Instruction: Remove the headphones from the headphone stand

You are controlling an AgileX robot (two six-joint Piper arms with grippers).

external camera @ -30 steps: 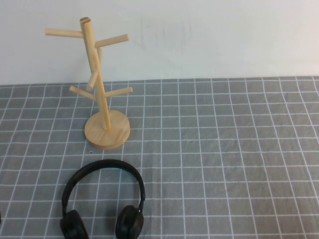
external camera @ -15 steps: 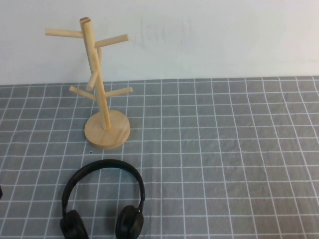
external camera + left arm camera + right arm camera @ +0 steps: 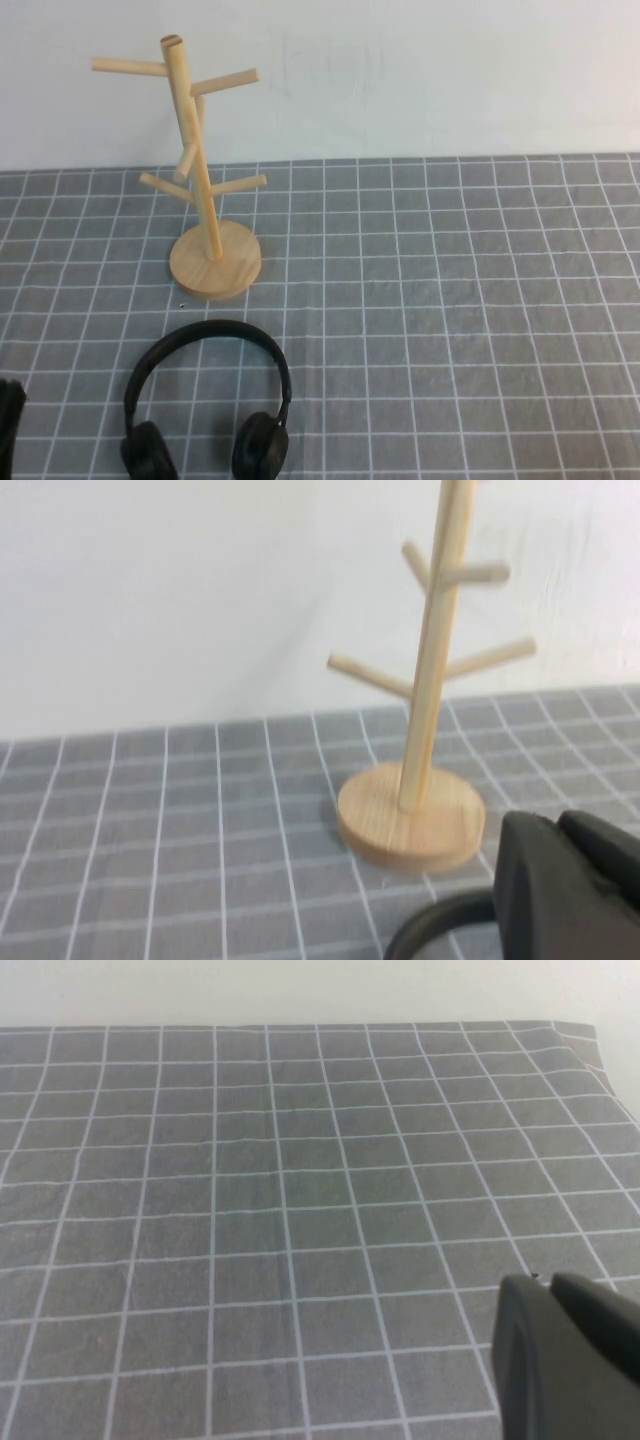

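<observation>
The black headphones (image 3: pixel 208 400) lie flat on the grey grid cloth, off the stand, with the headband arch toward the stand and both earcups at the near edge. The light wooden headphone stand (image 3: pixel 200 180) stands upright behind them, its pegs bare. It also shows in the left wrist view (image 3: pixel 425 730), with a piece of the headband (image 3: pixel 440 920) below it. My left gripper (image 3: pixel 555 820) is shut and empty, near the headband; its arm shows at the near left edge of the high view (image 3: pixel 8 425). My right gripper (image 3: pixel 548 1282) is shut and empty over bare cloth.
The grey cloth with white grid lines (image 3: pixel 450 300) covers the table up to a white wall (image 3: pixel 420 70). The cloth's far right corner (image 3: pixel 575 1030) shows in the right wrist view.
My left arm has come into the high view at the near left edge, beside the headphones. The headphones and the stand have not moved.
</observation>
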